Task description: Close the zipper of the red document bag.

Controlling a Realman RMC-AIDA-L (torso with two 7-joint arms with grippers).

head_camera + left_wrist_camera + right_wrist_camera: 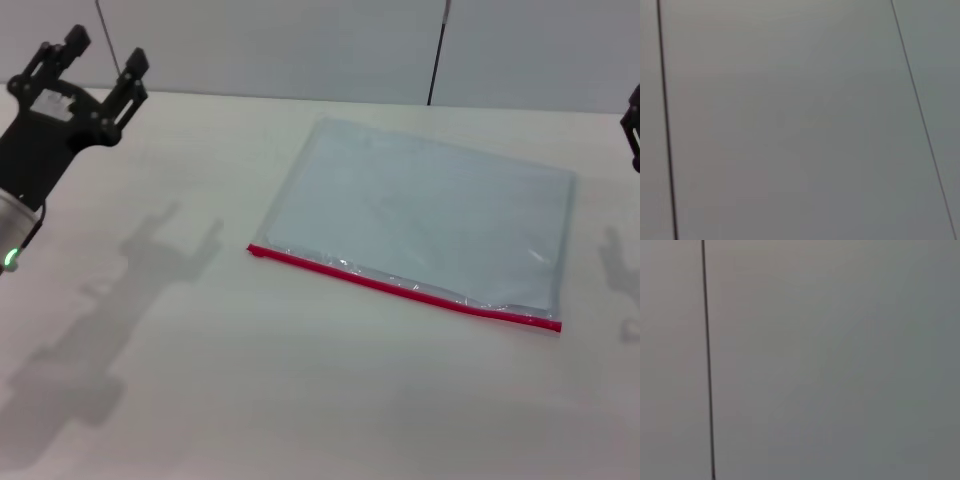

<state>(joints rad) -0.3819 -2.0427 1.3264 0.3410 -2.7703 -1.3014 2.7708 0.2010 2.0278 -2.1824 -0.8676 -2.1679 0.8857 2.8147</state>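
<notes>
Since the red document bag [420,215] is thin, limp, slippery film, pin it and pinch the zipper [400,285] slider. Left gripper [95,65] hovers far left with jaws released; right gripper [633,125] unclear.

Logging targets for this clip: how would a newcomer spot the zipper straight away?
On the pale table, right of centre, lies the red document bag, a flat translucent blue-grey pouch. The zipper is the thin strip along its near long edge, the only bright red in the scene.

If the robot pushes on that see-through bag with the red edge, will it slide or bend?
The document bag lies flat and thin on the smooth table, so it probably slides. Its glossy plastic wrinkles near the zipper, suggesting it is floppy and light.
</notes>
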